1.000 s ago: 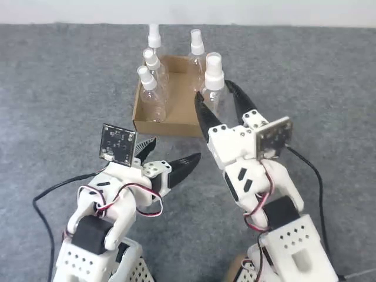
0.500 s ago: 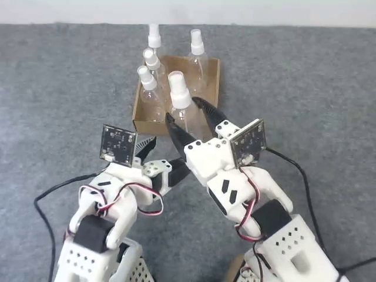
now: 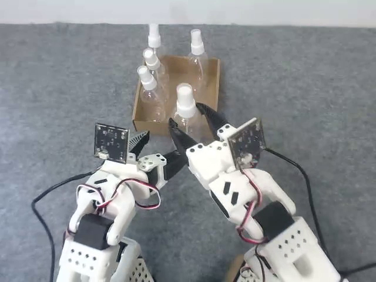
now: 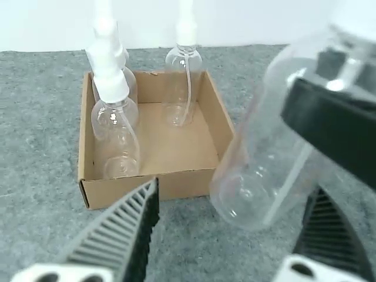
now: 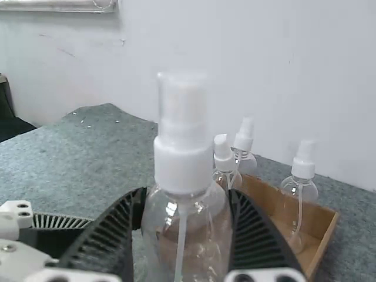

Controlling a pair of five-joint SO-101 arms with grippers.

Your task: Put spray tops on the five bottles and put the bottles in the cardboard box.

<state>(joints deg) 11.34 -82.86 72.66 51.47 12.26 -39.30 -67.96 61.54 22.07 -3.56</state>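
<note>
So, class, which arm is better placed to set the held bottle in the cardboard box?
Right. The right gripper is shut on the capped bottle, upright just in front of the cardboard box. The left gripper is open beside it, holding nothing.

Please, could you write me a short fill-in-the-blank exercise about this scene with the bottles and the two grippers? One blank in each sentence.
1. The right gripper is shut on a clear bottle that carries a white ____.
2. The left gripper is ____ and grips nothing.
3. Counting the held one, ____ bottles can be seen.
4. The box is made of brown ____.

Missing words: spray top; open; five; cardboard.
</note>
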